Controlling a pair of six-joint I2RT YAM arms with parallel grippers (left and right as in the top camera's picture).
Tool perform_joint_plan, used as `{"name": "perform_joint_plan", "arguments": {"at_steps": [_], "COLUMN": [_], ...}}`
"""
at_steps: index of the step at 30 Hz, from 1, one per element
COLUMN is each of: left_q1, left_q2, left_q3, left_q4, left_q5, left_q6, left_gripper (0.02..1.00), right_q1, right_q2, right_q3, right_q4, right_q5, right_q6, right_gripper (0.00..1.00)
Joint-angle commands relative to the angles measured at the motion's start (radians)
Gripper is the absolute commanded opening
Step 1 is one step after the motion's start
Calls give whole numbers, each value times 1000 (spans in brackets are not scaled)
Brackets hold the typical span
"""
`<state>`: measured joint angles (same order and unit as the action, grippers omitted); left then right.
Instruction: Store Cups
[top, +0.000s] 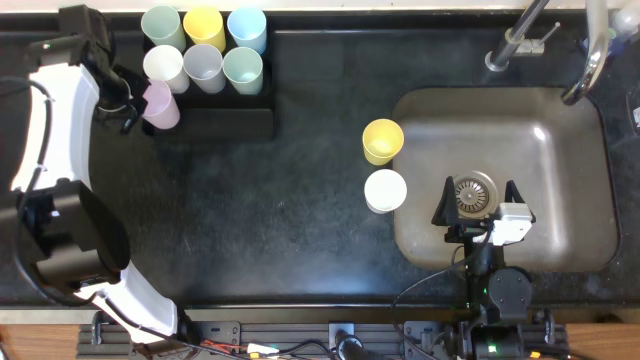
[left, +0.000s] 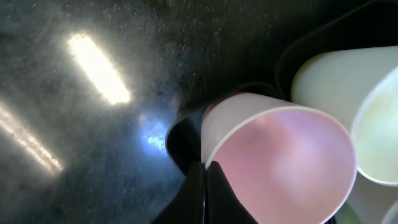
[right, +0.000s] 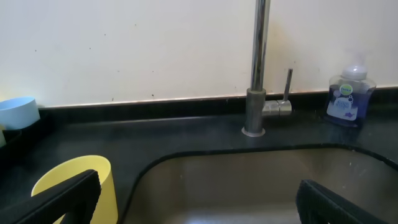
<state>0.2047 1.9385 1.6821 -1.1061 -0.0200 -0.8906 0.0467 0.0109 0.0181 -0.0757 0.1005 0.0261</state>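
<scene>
A black cup rack (top: 235, 122) stands at the counter's back left with several pastel cups upright in it. My left gripper (top: 138, 107) is at the rack's front left corner, shut on the rim of a pink cup (top: 161, 105). In the left wrist view the pink cup (left: 280, 162) tilts beside a white cup (left: 333, 81), with my gripper (left: 206, 186) pinching its rim. A yellow cup (top: 382, 140) and a white cup (top: 385, 190) stand on the counter by the sink's left edge. My right gripper (top: 477, 200) hangs open over the sink; the yellow cup (right: 78, 186) shows beside one finger.
The steel sink (top: 560, 130) fills the right side, with its drain (top: 474, 192) under my right gripper. A faucet (right: 258, 68) and a soap bottle (right: 348, 96) stand behind it. The dark counter (top: 300, 230) lies between rack and sink.
</scene>
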Motion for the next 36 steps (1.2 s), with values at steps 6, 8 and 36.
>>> {"name": "perform_joint_plan", "arguments": {"at_steps": [6, 8, 36], "left_q1": [-18, -20, -653], "left_q2": [11, 11, -211], "left_q3": [-66, -66, -37], "left_q4": [45, 46, 74], "left_q5": [4, 5, 47], "left_q6": [-1, -1, 109], "left_gripper": [36, 38, 998], "right_q1": [5, 5, 5], "right_q2": [-7, -7, -7], "right_q3": [-13, -13, -13], "right_q4": [5, 5, 5], "right_q5": [-6, -6, -6], "right_q6": [5, 5, 5], "right_gripper": [998, 996, 998]}}
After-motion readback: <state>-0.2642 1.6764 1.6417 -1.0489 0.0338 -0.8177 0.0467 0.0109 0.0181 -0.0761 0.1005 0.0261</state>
